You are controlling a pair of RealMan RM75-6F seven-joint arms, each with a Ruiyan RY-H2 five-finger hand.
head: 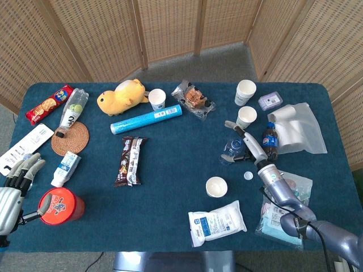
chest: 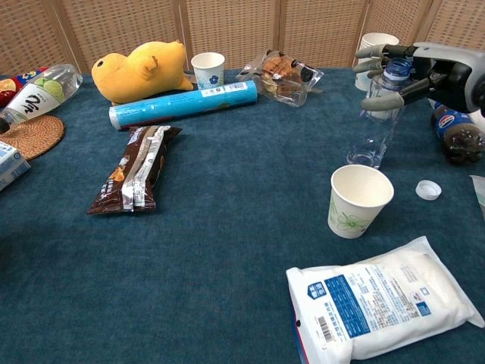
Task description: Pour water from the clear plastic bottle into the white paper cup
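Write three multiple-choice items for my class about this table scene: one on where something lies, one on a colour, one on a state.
1. Where does the small white bottle cap lie?
A. On the blue tablecloth, right of the white paper cup
B. Inside the cup
C. On the woven coaster

2. What colour is the plush toy?
A. Green
B. Yellow
C. Purple

3. How is the clear plastic bottle standing?
A. Flat on its side
B. Upside down in the cup
C. Upright, uncapped, behind the cup

Answers: 1 A, the chest view shows the cap on cloth beside the cup. 2 B, it is plainly yellow. 3 C, its open neck is up, at the right hand.
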